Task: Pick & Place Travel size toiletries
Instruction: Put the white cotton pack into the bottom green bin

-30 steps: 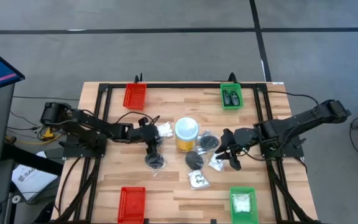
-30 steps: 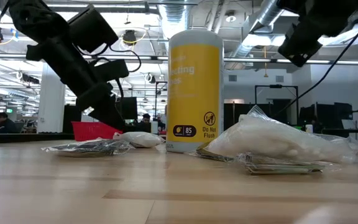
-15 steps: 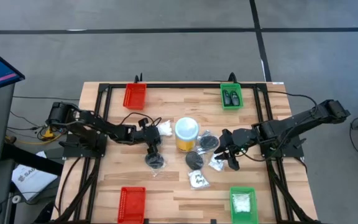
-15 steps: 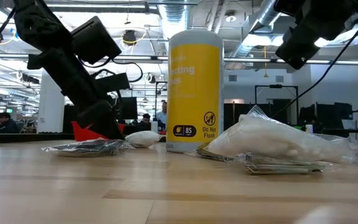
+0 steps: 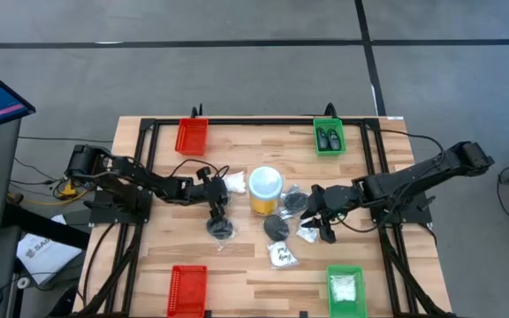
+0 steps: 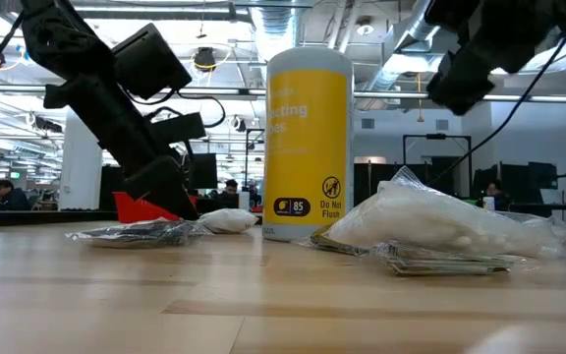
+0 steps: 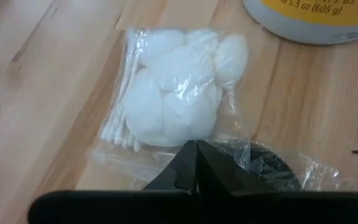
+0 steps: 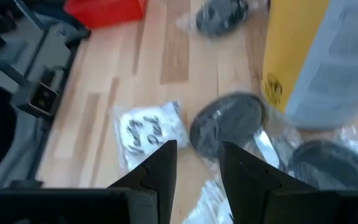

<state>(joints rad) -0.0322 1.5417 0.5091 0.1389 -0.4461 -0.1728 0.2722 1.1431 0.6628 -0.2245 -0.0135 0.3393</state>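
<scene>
The travel size toiletries lie around a yellow jar (image 5: 265, 190). They include a clear packet of white cotton (image 7: 176, 102), black round pieces (image 5: 277, 227) (image 5: 220, 228) and a printed white packet (image 5: 282, 255). My left gripper (image 5: 220, 189) is low over the table left of the jar and is shut at the cotton packet's near edge. My right gripper (image 8: 194, 158) hovers open to the right of the jar, above a black round piece (image 8: 229, 127), touching nothing. My left gripper pinches the clear plastic border (image 7: 179, 155) of the cotton packet between its two fingertips, at the edge nearest the arm. The fingers slant down from the table's left. The packet lies flat on the wood with its cotton bulge beyond the tips.
Red trays stand at the far left (image 5: 192, 135) and near left (image 5: 186, 289). A green tray holding dark bottles is at the far right (image 5: 329, 135). A green tray with white packets is at the near right (image 5: 344, 289). Another packet (image 5: 307, 231) lies beneath the right gripper.
My left gripper has sunk toward the table at the cotton packet's edge and has shut there. My right gripper has drifted a little toward the jar, keeping the same gap between its fingers.
</scene>
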